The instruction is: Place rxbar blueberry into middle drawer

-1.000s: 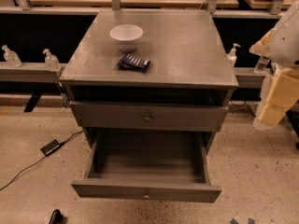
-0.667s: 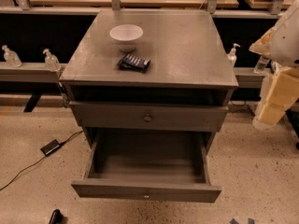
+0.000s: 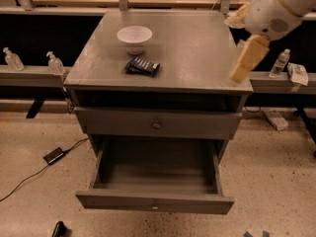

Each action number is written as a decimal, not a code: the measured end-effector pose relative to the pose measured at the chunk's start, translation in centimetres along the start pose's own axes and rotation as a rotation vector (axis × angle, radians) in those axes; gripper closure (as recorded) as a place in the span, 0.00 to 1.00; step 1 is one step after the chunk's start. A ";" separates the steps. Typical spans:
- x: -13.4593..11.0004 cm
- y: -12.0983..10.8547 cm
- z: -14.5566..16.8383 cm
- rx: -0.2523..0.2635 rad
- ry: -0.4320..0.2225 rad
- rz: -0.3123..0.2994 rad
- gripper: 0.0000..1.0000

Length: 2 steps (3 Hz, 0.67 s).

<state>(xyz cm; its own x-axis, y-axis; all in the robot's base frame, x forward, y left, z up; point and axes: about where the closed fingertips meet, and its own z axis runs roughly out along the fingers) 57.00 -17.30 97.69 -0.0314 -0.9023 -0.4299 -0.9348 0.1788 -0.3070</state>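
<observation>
The rxbar blueberry (image 3: 142, 66), a dark navy wrapper with pale lettering, lies flat on the grey cabinet top (image 3: 197, 53), just in front of the white bowl (image 3: 134, 36). The middle drawer (image 3: 118, 200) is pulled out low at the front; it has a tiny pale knob and its inside is bare. My gripper (image 3: 243, 63), a cream-coloured piece below the white arm (image 3: 276, 9), hangs over the right edge of the cabinet top, well to the right of the bar and holding nothing I can see.
A shut drawer front with a dark round knob (image 3: 156, 125) sits above the pulled-out one. Small bottles (image 3: 55, 63) stand on the rail at left, another bottle (image 3: 280, 63) at right. A cable and adapter (image 3: 53, 155) lie on the floor at left.
My arm and gripper have moved left, from beside the cabinet's right side to over its right top edge. The bar, bowl and drawers have not moved.
</observation>
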 end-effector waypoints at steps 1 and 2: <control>-3.8 -5.2 5.1 -0.032 -0.194 0.031 0.00; -4.0 -7.3 5.5 -0.012 -0.242 0.041 0.00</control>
<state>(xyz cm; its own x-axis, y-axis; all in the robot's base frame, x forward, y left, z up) 65.92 -12.88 96.99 0.0149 -0.7738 -0.6333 -0.9387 0.2072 -0.2753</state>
